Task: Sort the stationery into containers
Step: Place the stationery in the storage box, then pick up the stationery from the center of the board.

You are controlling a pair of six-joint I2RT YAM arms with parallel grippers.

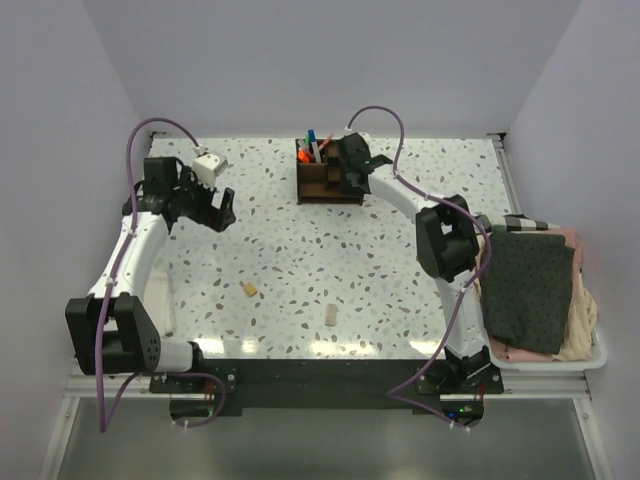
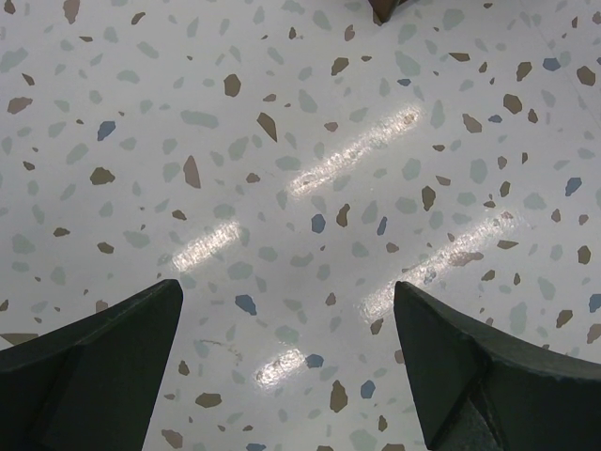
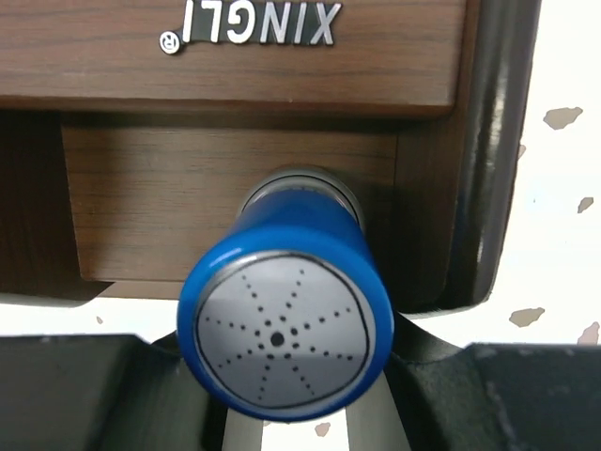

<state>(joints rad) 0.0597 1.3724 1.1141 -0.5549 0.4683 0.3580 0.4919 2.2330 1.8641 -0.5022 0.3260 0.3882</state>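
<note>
Right jaws hold blue-capped piece (image 3: 285,310) inside wooden organizer (image 3: 235,66).

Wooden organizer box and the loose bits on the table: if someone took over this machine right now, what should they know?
Left gripper: open, empty, over bare table.
Right gripper: shut on a blue-capped piece, held inside the organizer, not yet released.
Done: several pens stand in the organizer's far-left corner.
Left: drop the blue-capped piece in, then fetch the tan block and the second tan block, both lying on the table nearer the arms' bases.
</note>
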